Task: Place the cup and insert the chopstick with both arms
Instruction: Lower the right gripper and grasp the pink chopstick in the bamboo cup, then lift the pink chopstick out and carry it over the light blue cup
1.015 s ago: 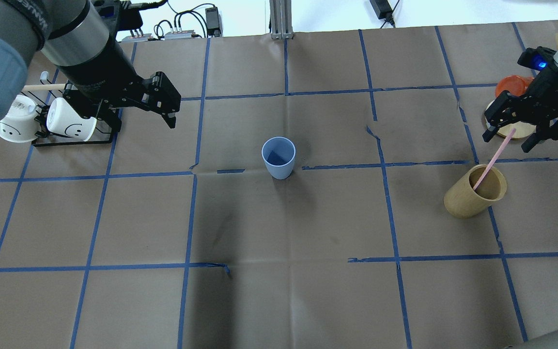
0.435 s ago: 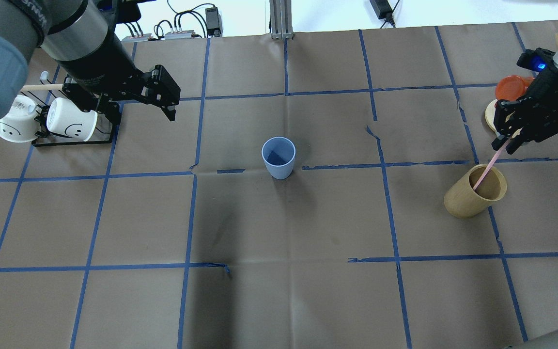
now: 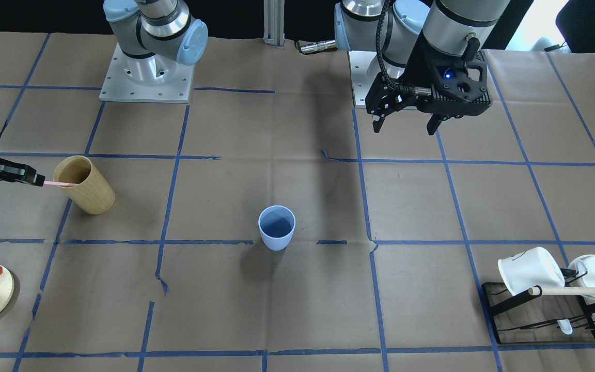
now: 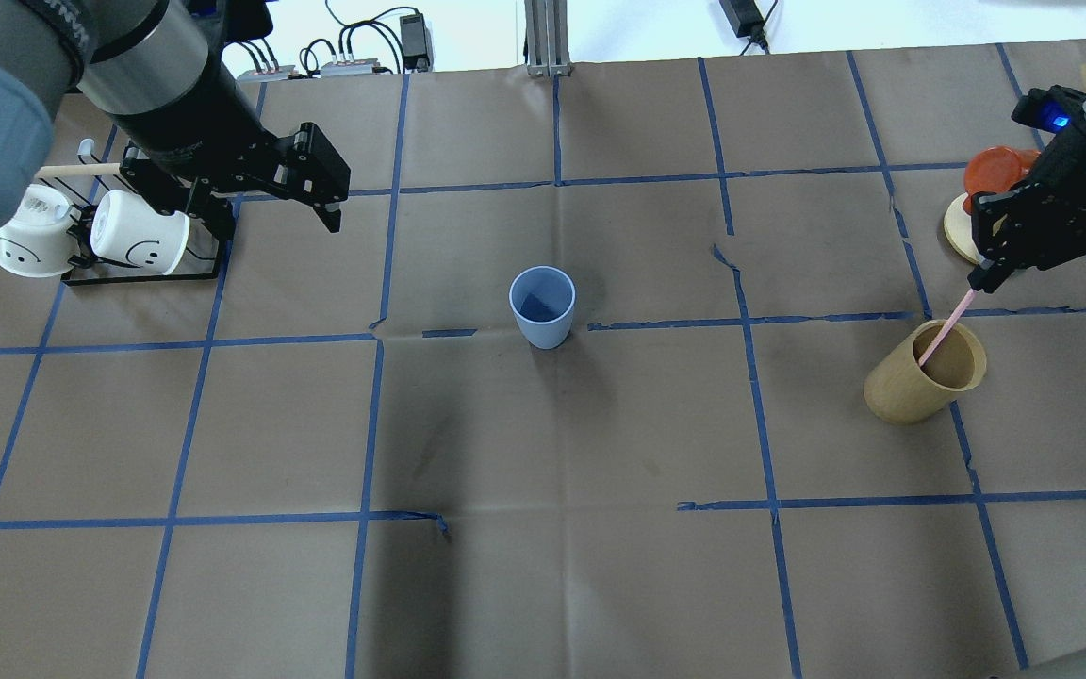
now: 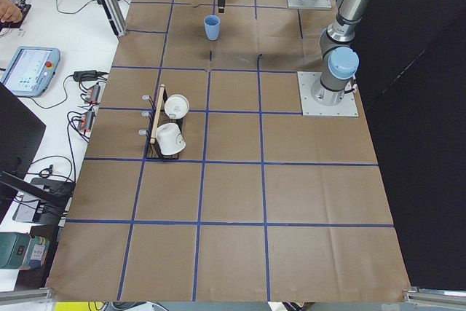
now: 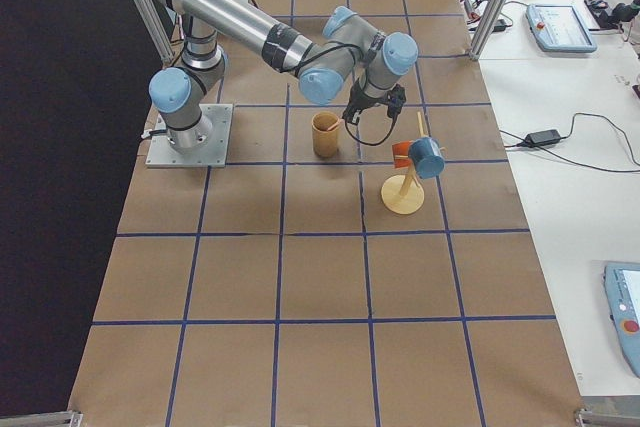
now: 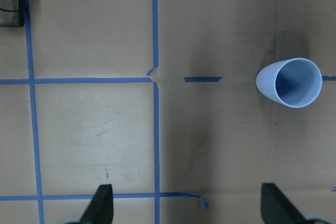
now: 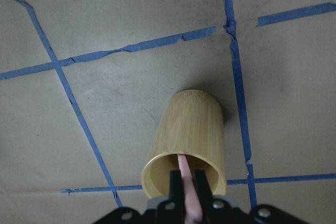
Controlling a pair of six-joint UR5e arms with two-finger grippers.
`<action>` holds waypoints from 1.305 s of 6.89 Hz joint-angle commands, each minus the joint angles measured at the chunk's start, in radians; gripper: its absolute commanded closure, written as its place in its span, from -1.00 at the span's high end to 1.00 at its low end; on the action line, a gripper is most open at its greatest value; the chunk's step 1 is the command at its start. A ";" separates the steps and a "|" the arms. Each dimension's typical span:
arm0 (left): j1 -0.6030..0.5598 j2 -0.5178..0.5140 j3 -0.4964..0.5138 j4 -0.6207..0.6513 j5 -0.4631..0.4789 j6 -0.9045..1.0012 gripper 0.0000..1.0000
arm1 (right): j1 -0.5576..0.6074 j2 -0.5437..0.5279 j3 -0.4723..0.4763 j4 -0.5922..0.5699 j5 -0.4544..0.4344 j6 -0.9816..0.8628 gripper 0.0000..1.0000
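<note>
Overhead view, clock bearings taken from the blue cup.

- Blue cup [image 4: 542,306]: upright at the centre of the counter [image 4: 543,566], mouth up. Nothing touches it.
- Bamboo holder [image 4: 920,377]: between 3 and 4 o'clock, well apart from the cup. It stands on its base in the right side view.
- Pink chopstick [image 4: 944,330]: lower end inside the holder. The shaft slants out over the rim toward 1 o'clock.
- Right end effector [image 4: 981,278]: just past the holder's rim at its 1 o'clock. Its wrist view shows both fingers [image 8: 176,184] pressed together on the chopstick's upper end, off to the side of the holder's mouth.
- Left end effector [image 3: 404,126]: at 10 o'clock, well apart from the cup, above bare counter. Fingers spread wide with nothing between them. In its wrist view the cup lies off toward 2 o'clock.
- Black rack [image 4: 142,273]: at 9 to 10 o'clock near the counter's edge. It carries two white mugs [image 4: 138,240] tipped on their sides, with smiley faces showing.
- Wooden stand [image 4: 956,226]: at about 2 o'clock, partly hidden behind the right arm, with an orange cup [image 4: 995,170] on it.
</note>
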 commanded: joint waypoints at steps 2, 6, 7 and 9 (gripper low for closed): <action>-0.002 -0.015 0.009 0.001 0.000 -0.002 1.00 | 0.050 -0.075 -0.145 0.182 -0.014 0.091 -0.98; -0.002 -0.014 0.009 0.001 0.000 0.000 1.00 | 0.404 -0.075 -0.438 0.241 -0.034 0.496 -0.96; -0.002 -0.014 0.011 0.001 0.000 0.000 1.00 | 0.449 -0.072 -0.463 0.229 -0.011 0.632 -0.96; -0.002 -0.012 0.009 0.001 0.000 0.000 1.00 | 0.568 -0.047 -0.455 0.114 0.035 0.742 -0.96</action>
